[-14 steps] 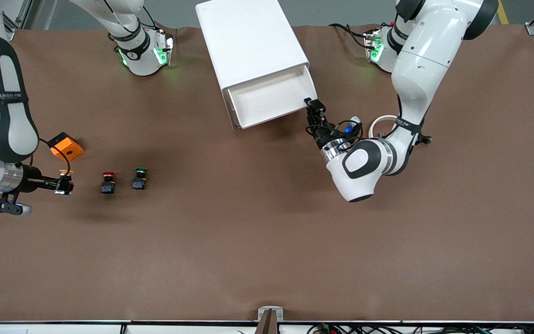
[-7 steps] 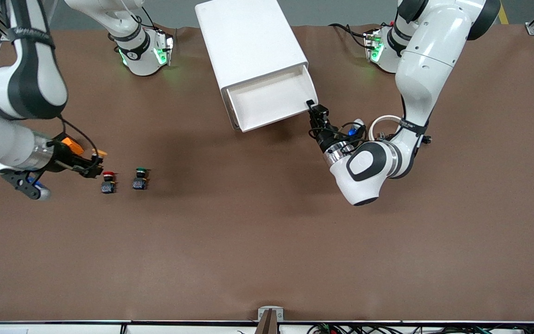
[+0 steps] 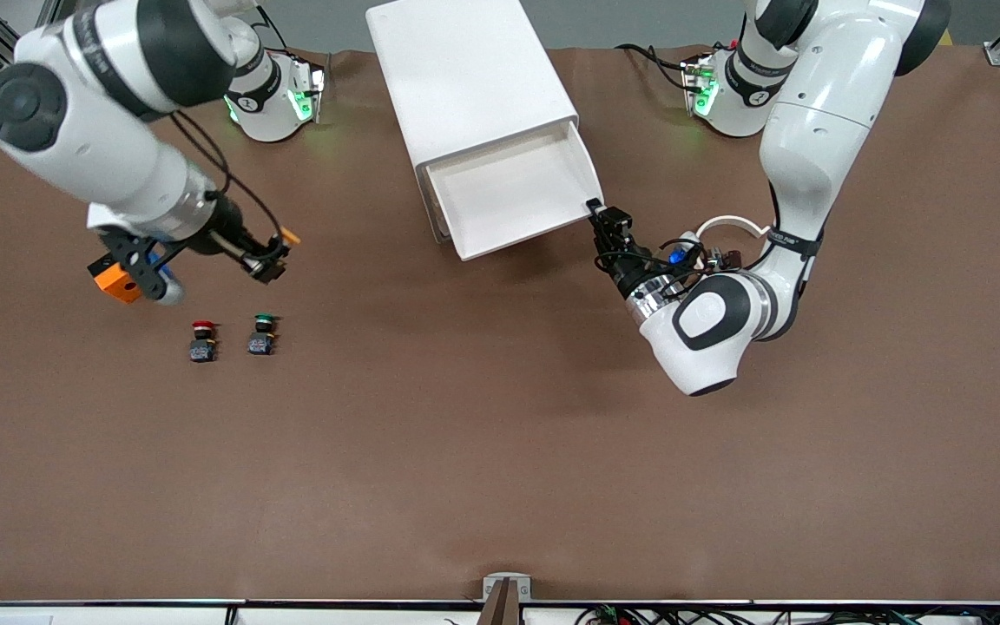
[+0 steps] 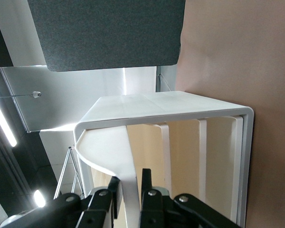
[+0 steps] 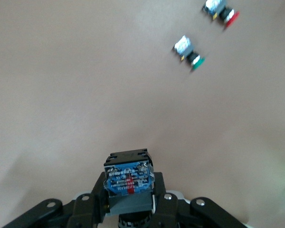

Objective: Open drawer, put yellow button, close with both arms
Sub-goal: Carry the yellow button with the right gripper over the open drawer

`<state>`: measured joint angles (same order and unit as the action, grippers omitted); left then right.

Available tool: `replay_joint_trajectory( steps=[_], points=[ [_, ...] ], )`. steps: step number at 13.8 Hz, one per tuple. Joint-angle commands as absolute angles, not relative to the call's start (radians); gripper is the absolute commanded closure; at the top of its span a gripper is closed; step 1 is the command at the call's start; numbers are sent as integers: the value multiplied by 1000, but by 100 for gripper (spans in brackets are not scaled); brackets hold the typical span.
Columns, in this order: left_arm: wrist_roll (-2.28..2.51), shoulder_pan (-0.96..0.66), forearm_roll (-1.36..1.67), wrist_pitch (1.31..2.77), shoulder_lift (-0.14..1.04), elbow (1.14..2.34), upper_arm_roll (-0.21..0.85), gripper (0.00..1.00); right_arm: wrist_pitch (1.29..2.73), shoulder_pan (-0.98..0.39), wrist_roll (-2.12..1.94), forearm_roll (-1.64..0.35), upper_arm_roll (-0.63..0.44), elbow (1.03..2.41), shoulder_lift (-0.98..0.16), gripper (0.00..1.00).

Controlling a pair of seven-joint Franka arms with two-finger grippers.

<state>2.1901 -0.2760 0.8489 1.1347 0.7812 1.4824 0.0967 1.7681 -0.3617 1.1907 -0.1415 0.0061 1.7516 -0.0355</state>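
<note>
The drawer (image 3: pixel 513 187), the top one of the white cabinet (image 3: pixel 465 69), stands pulled out toward the front camera. My left gripper (image 3: pixel 595 209) is at the drawer's front corner on the left arm's side. In the left wrist view the left gripper (image 4: pixel 130 175) has its jaws closed on either side of the thin front wall of the drawer (image 4: pixel 166 107). My right gripper (image 3: pixel 268 263) is up over the table, between the cabinet and the right arm's end. It is shut on the yellow button (image 3: pixel 288 235), whose blue-labelled body (image 5: pixel 128 178) shows between the jaws of the right gripper (image 5: pixel 129 192).
A red-capped button (image 3: pixel 202 338) and a green-capped button (image 3: pixel 263 334) stand side by side on the table, below the right gripper. An orange block (image 3: pixel 116 283) lies toward the right arm's end. A white cable loop (image 3: pixel 730 224) lies beside the left arm's wrist.
The right arm has lifted the yellow button off the table and carried it toward the cabinet. The left gripper has drawn the drawer a little farther out.
</note>
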Motion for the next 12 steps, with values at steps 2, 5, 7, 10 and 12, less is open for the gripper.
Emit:
replay_joint_trajectory(
  steps=[2,5,7,10,12],
  points=[
    [2195,-273,815,1120,801,1453,91,79,1760,-509,1467,-161,-8,1695,-15,100],
    [2195,-279,819,1120,801,1453,92,50,1761,-615,1677,-160,-9,1680,-17,100],
    [2197,-284,822,1120,801,1453,94,7,1766,-672,1806,-155,-9,1675,-17,100],
    [2243,-293,821,1120,802,1453,100,0,1767,-733,1954,-147,-9,1632,-31,100],
    [2238,-293,824,1120,801,1453,100,0,1769,-764,2046,-141,-9,1580,-93,100]
  ],
)
